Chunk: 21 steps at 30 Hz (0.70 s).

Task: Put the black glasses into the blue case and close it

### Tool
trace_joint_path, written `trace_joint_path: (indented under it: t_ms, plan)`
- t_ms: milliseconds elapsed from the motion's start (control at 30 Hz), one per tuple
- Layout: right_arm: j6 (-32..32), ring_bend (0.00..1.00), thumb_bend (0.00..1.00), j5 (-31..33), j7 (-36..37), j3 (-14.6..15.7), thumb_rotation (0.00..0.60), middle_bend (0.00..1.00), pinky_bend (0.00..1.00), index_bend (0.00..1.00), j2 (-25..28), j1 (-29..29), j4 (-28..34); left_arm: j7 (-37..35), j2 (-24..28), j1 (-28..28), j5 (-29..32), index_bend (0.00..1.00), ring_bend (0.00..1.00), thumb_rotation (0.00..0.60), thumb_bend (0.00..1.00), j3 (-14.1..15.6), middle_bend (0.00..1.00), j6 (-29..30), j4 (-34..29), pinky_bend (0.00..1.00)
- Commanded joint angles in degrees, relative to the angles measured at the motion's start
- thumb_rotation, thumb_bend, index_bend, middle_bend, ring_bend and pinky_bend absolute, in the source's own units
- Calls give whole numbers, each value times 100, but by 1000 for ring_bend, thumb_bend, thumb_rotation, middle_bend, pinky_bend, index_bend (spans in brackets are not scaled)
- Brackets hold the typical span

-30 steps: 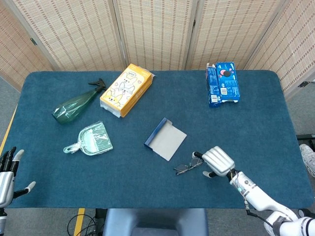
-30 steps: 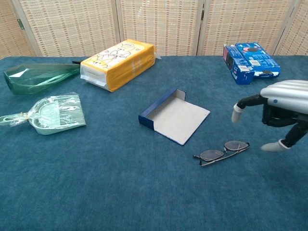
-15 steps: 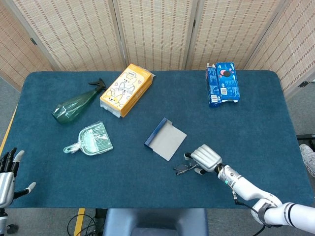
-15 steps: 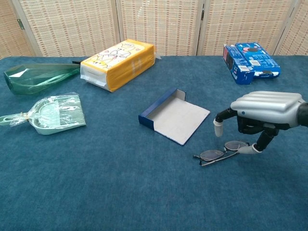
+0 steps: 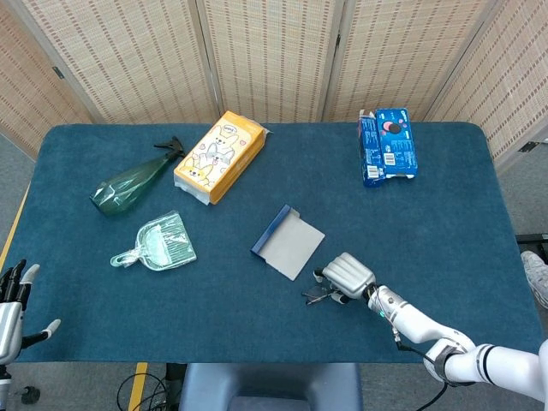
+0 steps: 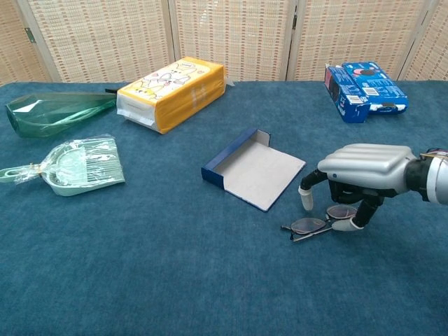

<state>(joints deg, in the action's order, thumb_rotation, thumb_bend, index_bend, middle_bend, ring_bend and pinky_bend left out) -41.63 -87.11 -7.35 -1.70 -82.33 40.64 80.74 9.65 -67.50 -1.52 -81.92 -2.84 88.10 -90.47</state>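
The black glasses [image 5: 315, 296] [image 6: 308, 225] lie folded on the blue cloth just in front of the blue case [image 5: 287, 242] [image 6: 255, 170], which lies open and flat with its grey inside up. My right hand [image 5: 347, 274] [image 6: 364, 168] hangs palm down over the right half of the glasses. Its fingers are curled downwards and apart, with the thumb touching the frame and the fingertips just above the cloth. The glasses still rest on the table. My left hand [image 5: 13, 304] shows at the lower left edge of the head view, off the table, fingers spread and empty.
A yellow box [image 5: 219, 156] [image 6: 171, 84] and a green spray bottle [image 5: 128, 184] [image 6: 49, 112] lie at the back left. A wrapped green dustpan [image 5: 158, 244] [image 6: 77, 164] lies left of the case. A blue biscuit box [image 5: 387, 145] [image 6: 364, 82] sits at the back right.
My right hand has moved left and down from beside the glasses to over them, and the thumb now touches the frame. The glasses and case have not moved.
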Motion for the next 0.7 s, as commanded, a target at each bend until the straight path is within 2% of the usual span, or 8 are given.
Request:
trace_joint_path:
  t_ms: [33, 700]
  plan:
    - [32, 1000, 304, 32, -33, 30, 600, 1000, 990, 391, -54, 33, -50, -10, -5, 4, 0, 0, 0, 600, 174, 4, 0, -4, 10, 174]
    - [-70, 1000, 427, 253, -138, 92, 600, 1000, 990, 572, -261, 135, -322, -143, -77, 39, 31, 0, 0, 600, 174, 10, 0, -49, 183, 174]
